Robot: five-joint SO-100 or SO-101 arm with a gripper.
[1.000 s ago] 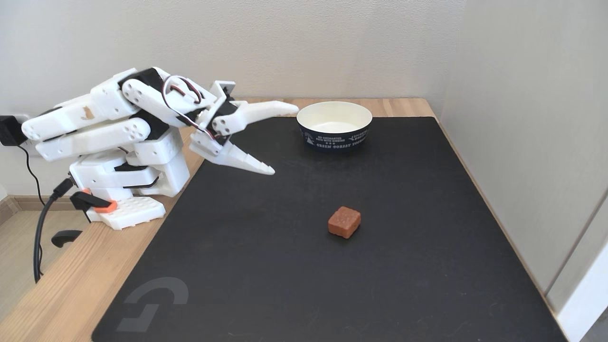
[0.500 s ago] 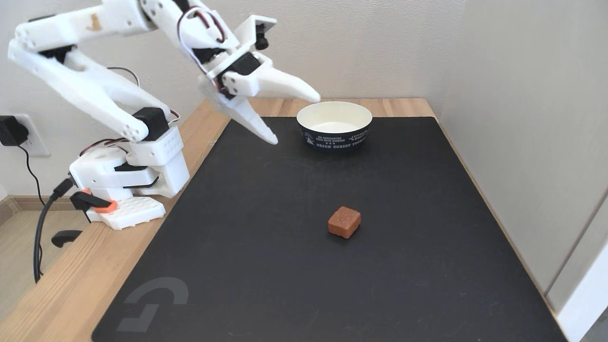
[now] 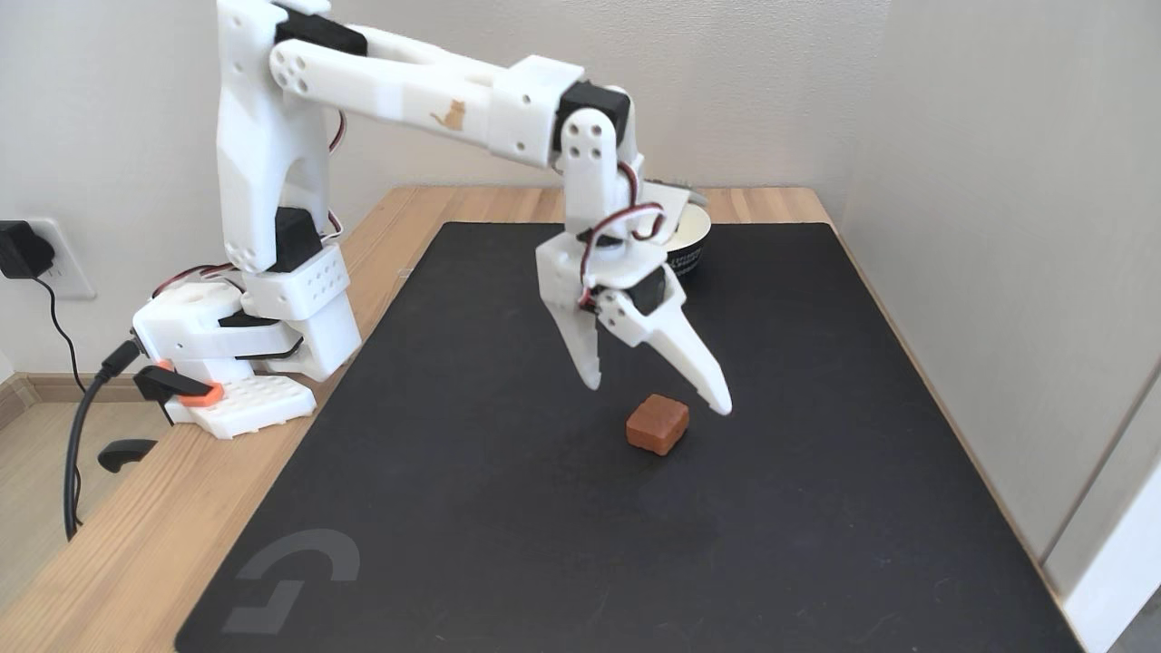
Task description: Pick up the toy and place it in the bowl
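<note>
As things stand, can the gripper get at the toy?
Probably yes. The gripper hangs open just above and behind the toy, fingers splayed to either side, and nothing lies between them on the black mat.

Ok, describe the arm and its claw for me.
The arm is white printed plastic with black servo blocks at the joints, red, white and black wires looping at the wrist, and a small orange cat mark. The claw has two long, tapering white fingers.

The white arm is reaching from its base at nine o'clock toward centre, wrist bending down, gripper pointing toward six o'clock with jaws spreading wide.
</note>
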